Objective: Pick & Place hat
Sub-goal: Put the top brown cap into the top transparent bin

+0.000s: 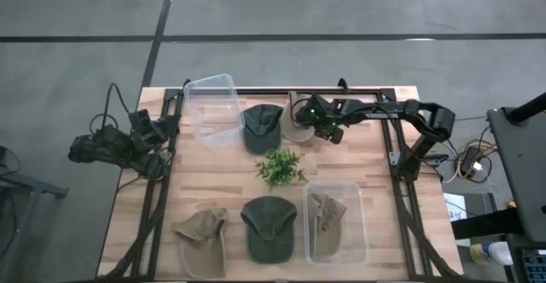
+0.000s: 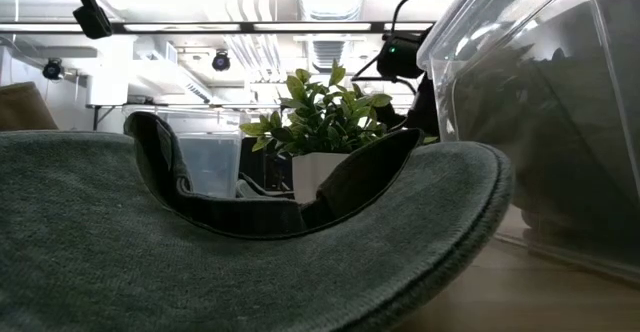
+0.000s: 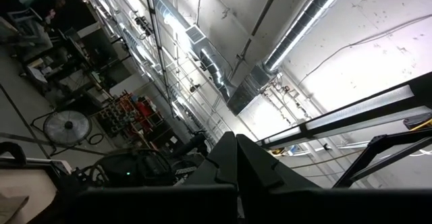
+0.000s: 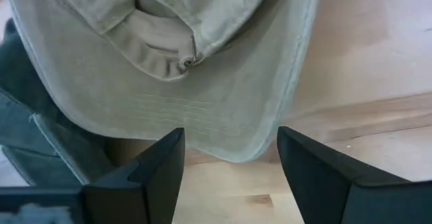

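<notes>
Table [image 1: 375, 189] carries two clear bins, the far one [image 1: 213, 110] empty, the near one [image 1: 336, 223] holding a tan hat [image 1: 328, 210]. Caps lie around a small plant [image 1: 280, 167]: a green cap [image 1: 261, 128] beside the far bin, a tan cap [image 1: 296, 128] next to it, and near the front edge another green one [image 1: 269, 226] and a tan one [image 1: 201, 231]. Right gripper [image 4: 229, 177] hangs over the far tan cap, fingers partly open, holding nothing. Left gripper [image 1: 152, 128] waits at the table's left edge; its fingers are shut.
</notes>
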Robot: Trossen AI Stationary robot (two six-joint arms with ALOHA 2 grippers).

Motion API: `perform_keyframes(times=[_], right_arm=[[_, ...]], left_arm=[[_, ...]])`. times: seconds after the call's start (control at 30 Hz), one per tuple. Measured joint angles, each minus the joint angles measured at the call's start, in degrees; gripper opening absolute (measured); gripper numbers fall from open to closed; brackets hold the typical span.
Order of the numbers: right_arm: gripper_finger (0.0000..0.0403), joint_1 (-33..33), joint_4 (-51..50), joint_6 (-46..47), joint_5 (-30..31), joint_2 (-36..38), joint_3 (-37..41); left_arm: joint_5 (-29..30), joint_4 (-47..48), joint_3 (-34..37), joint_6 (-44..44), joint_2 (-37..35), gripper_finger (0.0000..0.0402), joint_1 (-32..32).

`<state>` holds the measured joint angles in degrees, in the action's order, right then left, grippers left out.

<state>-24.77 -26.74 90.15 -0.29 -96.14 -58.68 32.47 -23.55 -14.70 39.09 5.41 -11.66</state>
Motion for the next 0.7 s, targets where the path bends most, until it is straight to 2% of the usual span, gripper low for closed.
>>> perform_keyframes(times=[0.27,0.43,0.7], right_arm=[[0.0226,-0.02,-7.28,-0.11,-0.84,0.51,0.11],[0.0226,-1.03,-5.52,-0.13,1.85,0.35,0.21],[0.0226,-3.05,-3.82,0.11,1.76,-1.3,0.27]], left_arm=[[-0.02,-0.02,0.0,0.04,-0.02,0.0,0.0],[0.0,0.0,0.0,-0.26,-0.02,0.0,0.04],[-0.02,0.0,0.0,-0.13,-0.02,0.0,0.04]])
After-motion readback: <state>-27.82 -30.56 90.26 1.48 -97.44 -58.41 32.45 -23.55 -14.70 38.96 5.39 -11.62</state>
